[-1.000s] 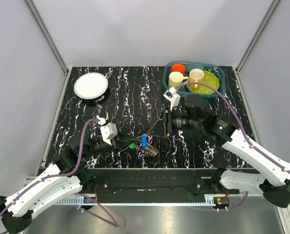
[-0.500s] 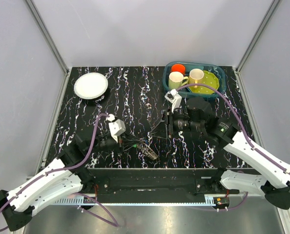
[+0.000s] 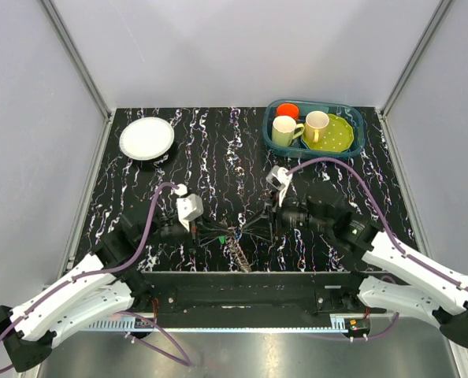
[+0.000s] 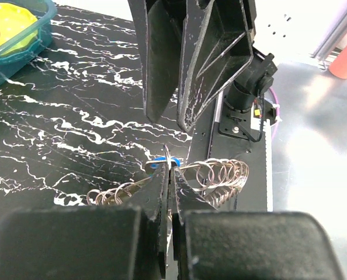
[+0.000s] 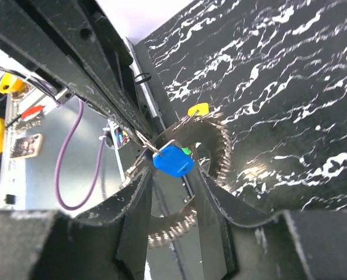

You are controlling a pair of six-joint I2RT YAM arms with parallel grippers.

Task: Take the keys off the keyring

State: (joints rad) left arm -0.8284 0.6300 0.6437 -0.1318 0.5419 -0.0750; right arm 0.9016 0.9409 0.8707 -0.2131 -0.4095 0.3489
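Observation:
The keyring is a thin wire ring strung with a few keys with blue, yellow and green heads. It sits near the table's front edge, partly lifted. My left gripper is shut on the ring's wire; in the left wrist view the closed tips pinch it beside a blue key head. My right gripper faces it, open. In the right wrist view its fingers straddle the blue key head without closing on it. Yellow and green heads show behind.
A white plate sits at the back left. A teal bin at the back right holds mugs and a yellow-green plate. The table's front edge and the arms' mounting rail lie just below the keys.
My left gripper has moved slightly right, still holding the ring. My right gripper has come down and forward to the keys. The bunch has shifted slightly and now hangs between the two.

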